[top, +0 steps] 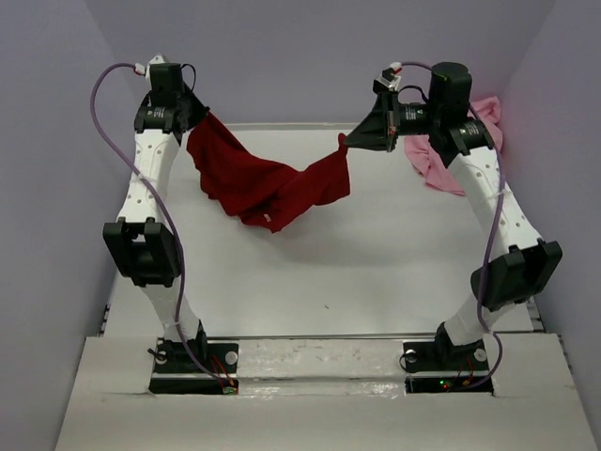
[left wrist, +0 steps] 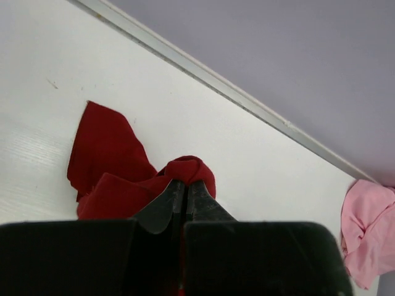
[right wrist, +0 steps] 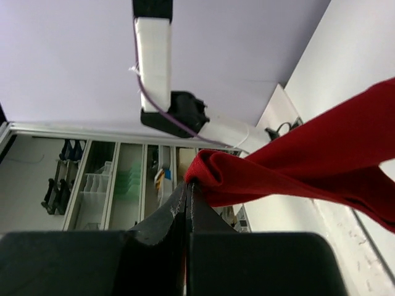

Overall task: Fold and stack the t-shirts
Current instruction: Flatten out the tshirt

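Jaws of left gripper [top: 201, 118] and right gripper [top: 346, 143] each clamp an end of the red shirt [top: 268, 188], sagging between them; pink shirt [top: 438, 166] lies far right.

Robotics lab, enclosed test cell. White bench [top: 376, 272] boxed in by plain lilac panels [top: 310, 56] at 9, 12 and 3 o'clock. Left arm [top: 155, 178] and right arm [top: 488, 197] bolted down at 6 o'clock, with purple cables [top: 94, 101] along them. Right wrist view, 8 o'clock: open storage shelves [right wrist: 117, 185] holding plastic bins [right wrist: 99, 184], outside the cell.
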`<action>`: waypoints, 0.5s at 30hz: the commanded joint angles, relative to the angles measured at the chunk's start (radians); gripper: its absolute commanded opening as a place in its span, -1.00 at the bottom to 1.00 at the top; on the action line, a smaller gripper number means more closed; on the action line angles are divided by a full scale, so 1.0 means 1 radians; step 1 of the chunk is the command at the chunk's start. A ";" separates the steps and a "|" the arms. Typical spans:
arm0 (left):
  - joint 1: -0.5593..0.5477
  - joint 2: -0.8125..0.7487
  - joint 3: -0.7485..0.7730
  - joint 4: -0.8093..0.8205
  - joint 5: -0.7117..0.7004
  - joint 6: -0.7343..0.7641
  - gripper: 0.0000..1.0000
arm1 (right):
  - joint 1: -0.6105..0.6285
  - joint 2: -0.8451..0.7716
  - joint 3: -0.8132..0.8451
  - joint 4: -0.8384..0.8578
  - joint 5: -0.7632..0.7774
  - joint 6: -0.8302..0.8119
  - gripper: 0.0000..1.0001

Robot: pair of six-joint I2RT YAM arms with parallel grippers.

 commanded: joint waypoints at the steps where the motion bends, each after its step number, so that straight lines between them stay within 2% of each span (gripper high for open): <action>1: 0.013 -0.073 0.016 0.080 -0.062 -0.005 -1.00 | -0.005 -0.173 -0.041 0.045 -0.090 0.085 -1.00; 7: 0.015 -0.274 -0.166 0.215 -0.183 -0.063 -1.00 | -0.005 -0.393 -0.093 0.031 -0.098 0.115 -1.00; 10: 0.015 -0.376 -0.249 0.275 -0.274 -0.089 -0.90 | -0.005 -0.551 -0.248 -0.021 -0.019 0.095 -1.00; 13: 0.015 -0.411 -0.214 0.215 -0.341 -0.100 -0.90 | -0.005 -0.672 -0.380 -0.273 0.118 -0.055 -1.00; 14: 0.015 -0.408 -0.193 0.154 -0.346 -0.100 -0.90 | -0.005 -0.687 -0.389 -0.456 0.170 -0.113 -1.00; 15: 0.015 -0.403 -0.171 0.122 -0.354 -0.100 -0.92 | -0.005 -0.694 -0.389 -0.543 0.226 -0.173 -1.00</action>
